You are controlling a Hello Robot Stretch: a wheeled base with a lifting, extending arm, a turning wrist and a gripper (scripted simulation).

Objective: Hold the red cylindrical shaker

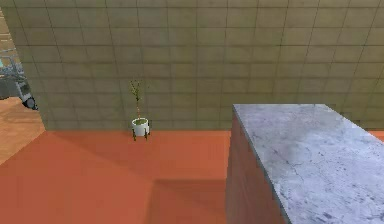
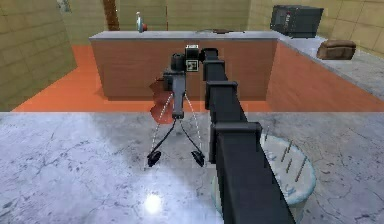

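Arm side view: the arm (image 2: 240, 150) runs up the frame's middle and hides part of the grey countertop (image 2: 70, 170) and of a round clear dish (image 2: 295, 180) at lower right. The gripper (image 2: 176, 158) sits at frame centre. Its jaws are open and it holds nothing. We can't confirm the red cylindrical shaker (image 2: 162, 104): it's a reddish smudge at the gripper's left, blending into the brick-red island (image 2: 120, 70) behind. Forward view: countertop cut off at lower right, open red floor (image 1: 90, 170) at left, potted plant (image 1: 140, 122) by the wall.

Hand (image 2: 175, 158) empty
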